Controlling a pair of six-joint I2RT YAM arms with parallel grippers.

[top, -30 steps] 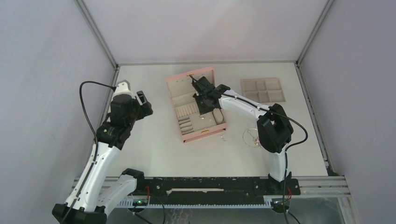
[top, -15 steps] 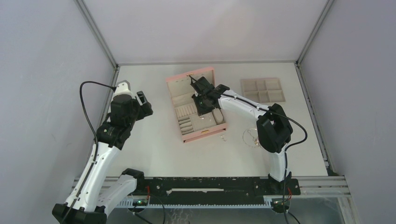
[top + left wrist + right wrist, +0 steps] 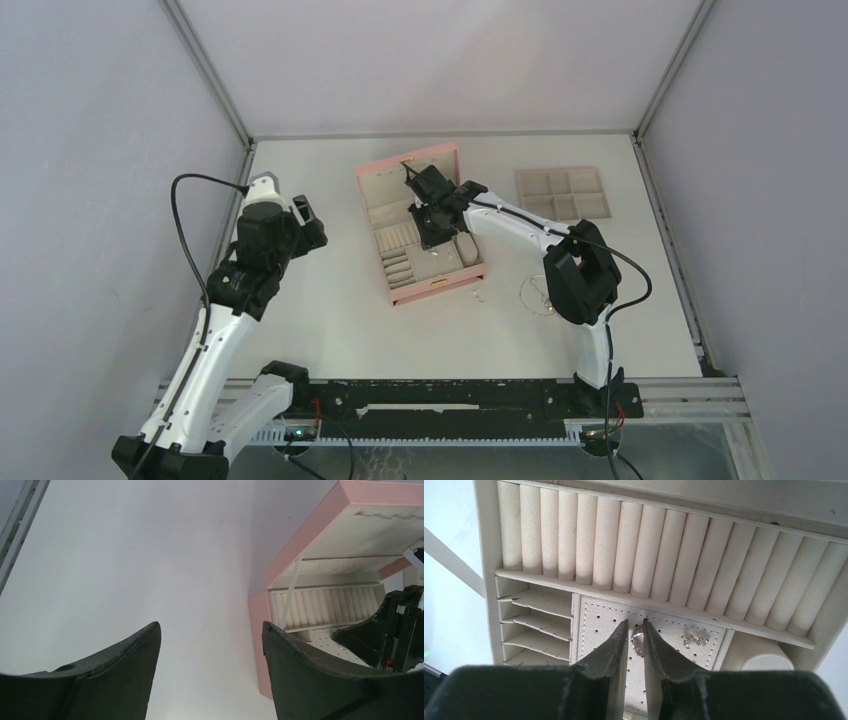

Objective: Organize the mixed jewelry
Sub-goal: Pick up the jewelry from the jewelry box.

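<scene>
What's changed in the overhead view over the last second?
The right arm swung slightly left: its elbow and the right gripper edged left over the open pink box. Nothing was visibly picked up or released. The left gripper, the chain necklace on the table and the beige tray stayed where they were.

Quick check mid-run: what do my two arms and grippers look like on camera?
The left arm and right arm have white links and black joints; a black cable loops off each. The left gripper and right gripper have dark, matte, tapered fingers.
</scene>
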